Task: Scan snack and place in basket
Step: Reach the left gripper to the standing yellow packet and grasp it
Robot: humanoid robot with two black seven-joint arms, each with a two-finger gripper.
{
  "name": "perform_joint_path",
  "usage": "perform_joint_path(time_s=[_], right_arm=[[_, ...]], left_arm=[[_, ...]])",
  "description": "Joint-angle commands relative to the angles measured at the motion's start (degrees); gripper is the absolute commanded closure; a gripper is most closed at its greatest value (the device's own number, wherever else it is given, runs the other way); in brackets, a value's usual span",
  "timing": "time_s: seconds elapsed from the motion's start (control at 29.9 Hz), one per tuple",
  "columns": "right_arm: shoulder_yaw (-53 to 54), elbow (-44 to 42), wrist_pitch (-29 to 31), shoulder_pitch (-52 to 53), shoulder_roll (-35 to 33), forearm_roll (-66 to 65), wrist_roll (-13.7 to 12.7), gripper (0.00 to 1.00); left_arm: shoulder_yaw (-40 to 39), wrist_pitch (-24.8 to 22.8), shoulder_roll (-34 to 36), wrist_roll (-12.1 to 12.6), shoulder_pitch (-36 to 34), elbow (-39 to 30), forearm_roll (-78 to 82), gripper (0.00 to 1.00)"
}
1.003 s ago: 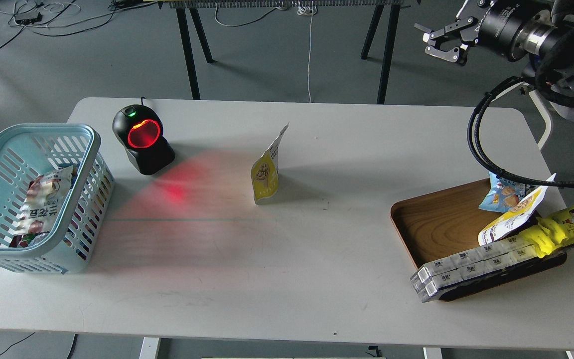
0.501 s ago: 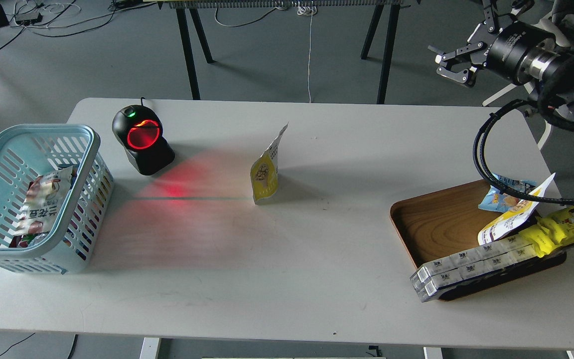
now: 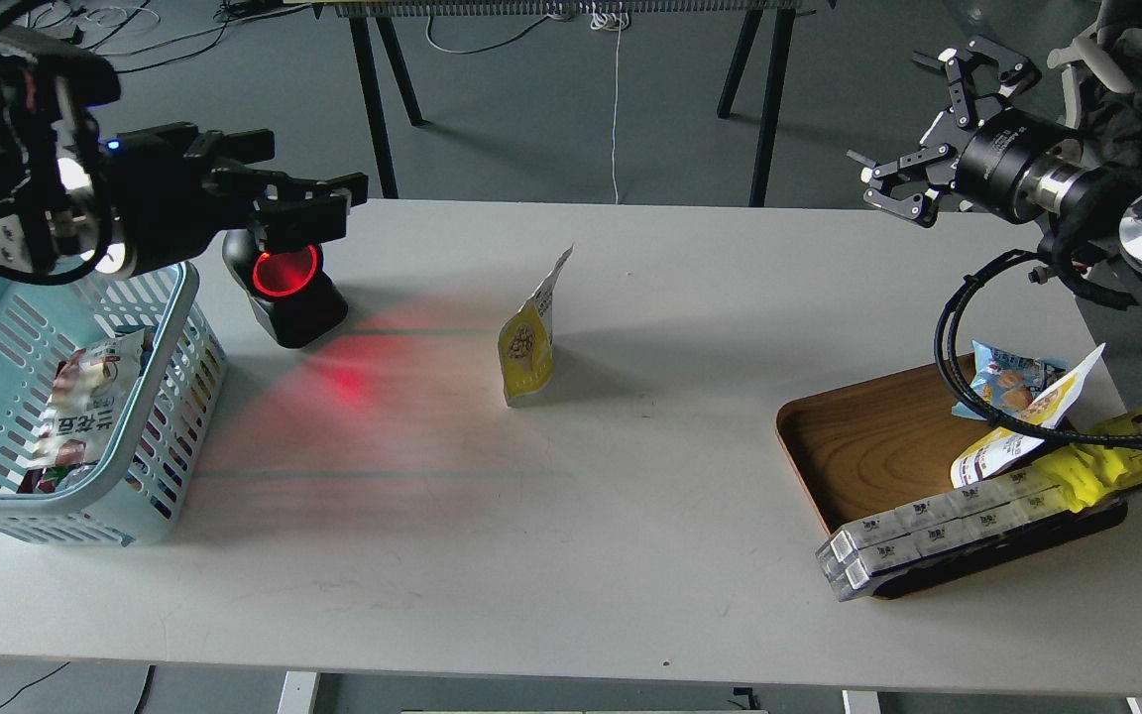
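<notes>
The snack (image 3: pixel 528 344), a yellow and white pouch, stands upright near the middle of the table, edge-on to me. The light blue basket (image 3: pixel 171 327) sits at the table's left edge with a packet (image 3: pixel 85 397) inside. My left gripper (image 3: pixel 351 198) hovers above the scanner, well left of the snack, and looks open and empty. My right gripper (image 3: pixel 903 124) is open and empty, raised over the table's far right corner, far from the snack.
A black scanner (image 3: pixel 285 288) glows red beside the basket and casts red light on the table. A brown wooden tray (image 3: pixel 858 436) at the right holds a light blue bag (image 3: pixel 1002 382), a yellow cartoon packet (image 3: pixel 1126 441), another pouch (image 3: pixel 1017 426) and long clear boxes (image 3: pixel 928 531).
My left arm has come into view from the left, over the basket and scanner. My right gripper has dropped lower and turned. The snack has not moved.
</notes>
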Motion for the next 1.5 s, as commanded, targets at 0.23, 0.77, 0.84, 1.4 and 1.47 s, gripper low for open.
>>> perform_joint_path(time_s=[0.23, 0.77, 0.84, 1.4, 1.47], right_arm=[[-0.18, -2.58, -0.02, 0.00, -0.26, 0.00, 0.14, 0.01], [-0.18, -3.19, 0.15, -1.06, -0.17, -8.00, 4.45, 0.01], [-0.27, -3.19, 0.15, -1.06, -0.09, -8.97, 4.71, 0.01], [-0.36, -3.19, 0.15, -2.29, 0.00, -8.97, 4.71, 0.01], [-0.36, -3.19, 0.15, -2.29, 0.09, -8.97, 4.71, 0.01]], left_arm=[[0.49, -0.15, -20.08, 12.85, -3.25, 7.45, 3.83, 0.00], [5.31, -0.15, -36.79, 15.02, -4.31, 18.36, 12.54, 0.00], [6.90, -0.15, -37.76, 15.02, -4.31, 19.67, 13.06, 0.00], [12.26, -0.15, -41.37, 15.02, -4.04, 26.89, 16.84, 0.02], [12.96, -0.15, -41.54, 15.02, -4.04, 27.50, 17.28, 0.03]])
